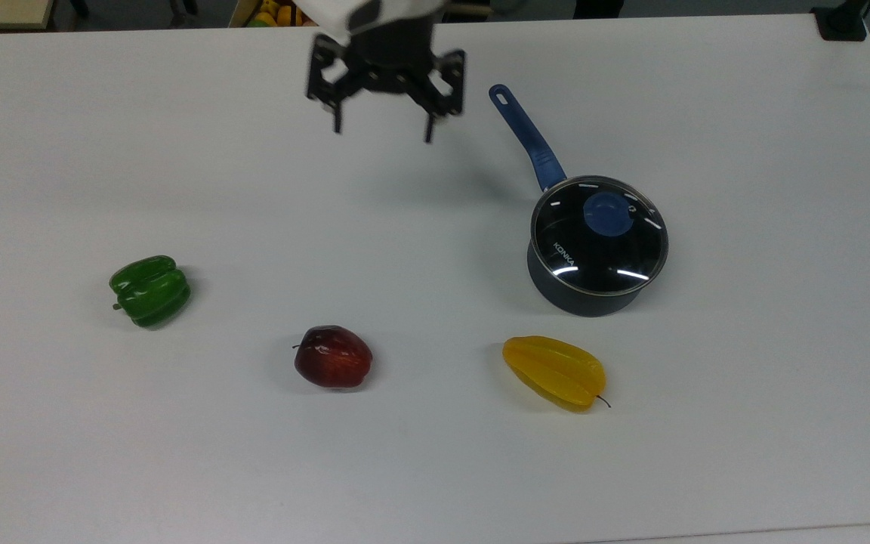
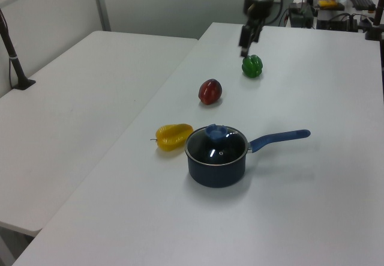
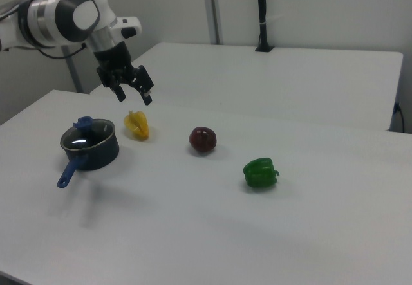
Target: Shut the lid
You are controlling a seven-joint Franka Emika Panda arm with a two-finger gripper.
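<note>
The round glass lid [image 1: 610, 253] with its blue knob [image 1: 607, 213] lies flat on the dark saucepan [image 1: 582, 298], whose blue handle [image 1: 529, 140] points toward the table's far side. The left view shows the lid [image 2: 223, 152] seated on the pan [image 2: 217, 169], and the right view shows the same lid [image 3: 89, 138]. My gripper [image 1: 383, 130] hangs open and empty above the table, well off to the top view's left of the pan. It also appears high near the green pepper [image 2: 252, 66] as my gripper [image 2: 245, 45], and above the starfruit [image 3: 136, 125] as my gripper [image 3: 134, 97].
A green pepper [image 1: 150, 290], a red apple [image 1: 333, 357] and a yellow starfruit [image 1: 553, 372] lie in a row along the near side of the white table [image 1: 254, 189]. A second table [image 2: 78, 86] stands beside it.
</note>
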